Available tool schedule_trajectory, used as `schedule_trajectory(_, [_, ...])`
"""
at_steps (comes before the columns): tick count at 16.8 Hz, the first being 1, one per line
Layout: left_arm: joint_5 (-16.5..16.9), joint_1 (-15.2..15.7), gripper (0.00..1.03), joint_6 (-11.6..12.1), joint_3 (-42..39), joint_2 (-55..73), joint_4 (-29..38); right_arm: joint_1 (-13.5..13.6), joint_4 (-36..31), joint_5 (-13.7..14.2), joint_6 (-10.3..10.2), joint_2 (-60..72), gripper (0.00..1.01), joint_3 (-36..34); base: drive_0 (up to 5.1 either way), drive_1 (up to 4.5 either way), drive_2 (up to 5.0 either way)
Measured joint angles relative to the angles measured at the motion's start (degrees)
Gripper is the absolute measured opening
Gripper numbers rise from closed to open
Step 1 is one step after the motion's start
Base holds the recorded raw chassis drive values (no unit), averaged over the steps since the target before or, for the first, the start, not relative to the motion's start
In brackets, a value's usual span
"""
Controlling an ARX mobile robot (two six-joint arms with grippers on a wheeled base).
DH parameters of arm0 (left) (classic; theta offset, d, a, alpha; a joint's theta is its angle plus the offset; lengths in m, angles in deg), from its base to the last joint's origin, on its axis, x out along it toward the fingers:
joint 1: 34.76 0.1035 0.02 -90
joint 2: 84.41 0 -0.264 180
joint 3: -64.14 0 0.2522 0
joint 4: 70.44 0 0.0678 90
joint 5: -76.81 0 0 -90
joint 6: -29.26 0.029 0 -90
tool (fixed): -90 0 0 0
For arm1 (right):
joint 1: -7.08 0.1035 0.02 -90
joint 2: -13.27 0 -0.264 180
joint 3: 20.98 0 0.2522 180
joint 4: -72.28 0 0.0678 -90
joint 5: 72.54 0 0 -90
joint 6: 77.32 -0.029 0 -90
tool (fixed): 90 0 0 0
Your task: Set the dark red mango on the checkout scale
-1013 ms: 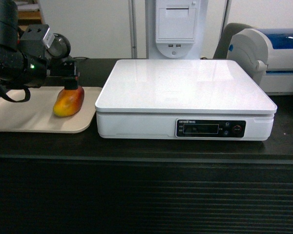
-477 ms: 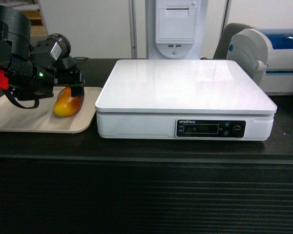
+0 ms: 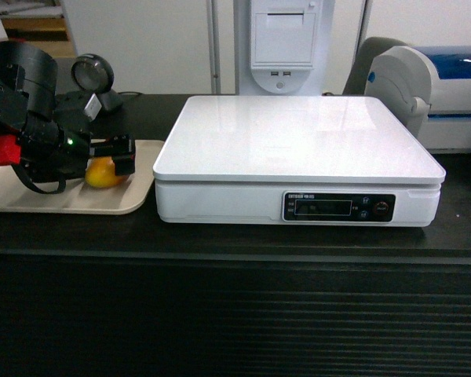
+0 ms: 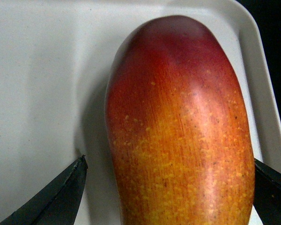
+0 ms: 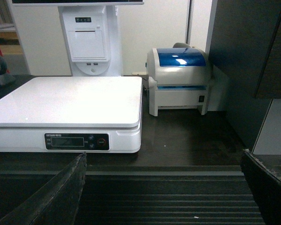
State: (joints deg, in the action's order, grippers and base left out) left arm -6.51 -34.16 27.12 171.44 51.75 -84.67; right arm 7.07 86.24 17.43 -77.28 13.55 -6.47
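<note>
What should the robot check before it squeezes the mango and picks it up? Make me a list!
1. Mango sits between the two fingers of the left gripper: ok, one finger shows on each side in the left wrist view.
2. Fingers already touching the mango: not ok, a gap shows on the left side; the right side cannot be told.
3. Mango resting on the beige tray: ok.
4. Top of the scale free for the mango: ok, nothing lies on it.
5. Right gripper out of the way: ok, it hangs open in front of the counter.
6. Way from the tray to the scale: ok, they stand side by side.
</note>
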Motion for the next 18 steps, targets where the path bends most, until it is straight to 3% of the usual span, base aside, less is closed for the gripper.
schedule_trajectory(1, [0.24, 0.00, 0.98, 0.09, -0.02, 0.35, 0.04, 0.00, 0.00, 0.02, 0.00, 0.00, 0.98, 0.00, 0.0, 0.00, 0.0])
schedule_trajectory(2, [0.42, 0.00, 0.78, 0.61, -0.57, 0.37, 0.50, 0.00, 0.00, 0.02, 0.00, 0.00, 0.98, 0.00, 0.0, 0.00, 0.0])
schedule_trajectory(5, [0.39, 0.00, 0.58, 0.61, -0.63, 0.37, 0.55, 0.00, 0.00, 0.00, 0.00, 0.00, 0.98, 0.00, 0.0, 0.00, 0.0])
schedule_trajectory(18, [-0.48, -0.57, 0.54, 1.09, -5.81, -2.60, 3.30, 0.00, 0.00, 0.00, 0.00, 0.00, 0.98, 0.00, 0.0, 0.00, 0.0])
